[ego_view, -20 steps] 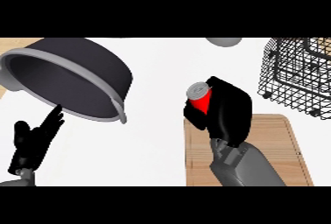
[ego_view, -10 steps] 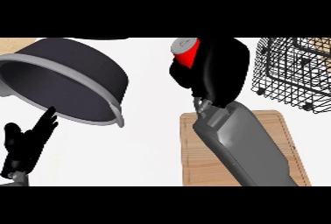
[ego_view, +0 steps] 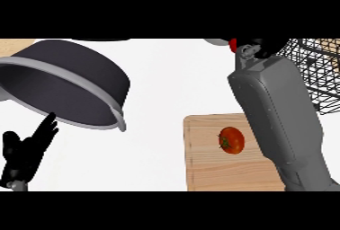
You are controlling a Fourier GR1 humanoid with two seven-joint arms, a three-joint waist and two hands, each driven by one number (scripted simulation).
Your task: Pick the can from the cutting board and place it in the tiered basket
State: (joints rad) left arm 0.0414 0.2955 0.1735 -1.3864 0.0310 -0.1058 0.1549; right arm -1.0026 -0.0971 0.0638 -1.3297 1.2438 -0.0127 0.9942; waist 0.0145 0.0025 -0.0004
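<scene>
Plain white counter (ego_view: 166, 72), evenly lit

No lettering, label, brand mark or number can be read anywhere on the counter. The red can (ego_view: 233, 44), a sliver at the counter's far edge, shows no legible print. The dark pot (ego_view: 66, 85), the wooden cutting board (ego_view: 212, 170), the tomato (ego_view: 231, 139) and the wire basket (ego_view: 312, 72) carry no markings.
</scene>
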